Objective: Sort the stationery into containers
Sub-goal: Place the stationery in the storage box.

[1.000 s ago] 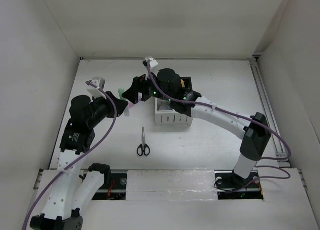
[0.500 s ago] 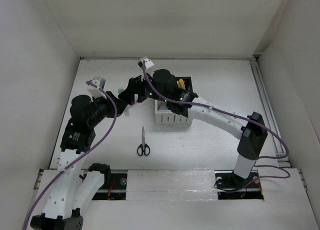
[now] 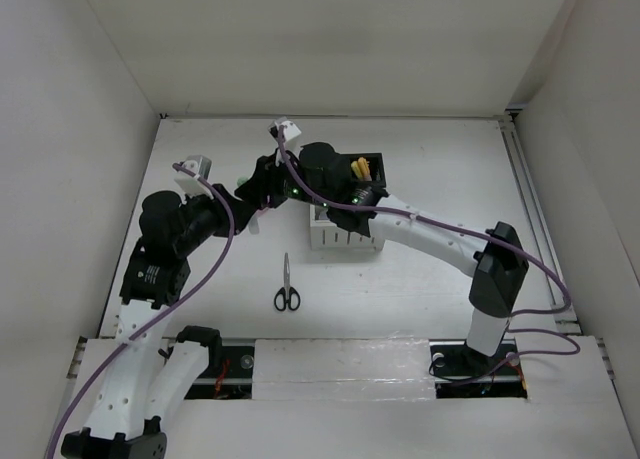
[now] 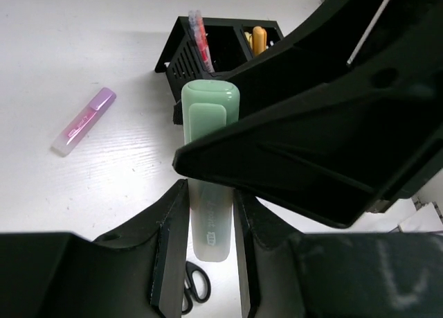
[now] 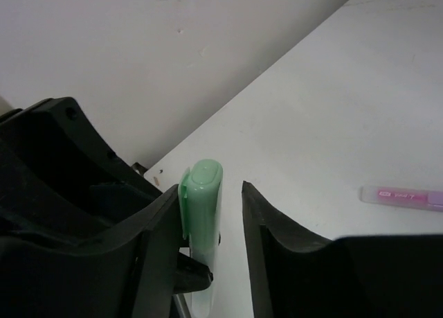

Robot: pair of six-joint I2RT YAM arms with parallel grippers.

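While the overhead view shows only my two wrists meeting just left of the white container [image 3: 345,241], the wrist views show what sits between them. My left fingers [image 4: 169,255] are clamped on the lower body of one green highlighter [image 4: 210,124], held above the bench [image 3: 430,279]. My right fingers [image 5: 277,262] stand apart on either side of its cap, one close against it, the other with a clear gap.

The left wrist view looks into the black container [image 4: 181,55]. It holds thin red pens [image 4: 199,37], too close together to count, and one orange highlighter [image 4: 258,39] in the next compartment.

One pink highlighter [image 4: 83,122] lies loose on the bench. One pair of scissors [image 3: 286,289] lies well apart, nearer my bases.

A second ago my right wrist hung over the white container; now it is further left.
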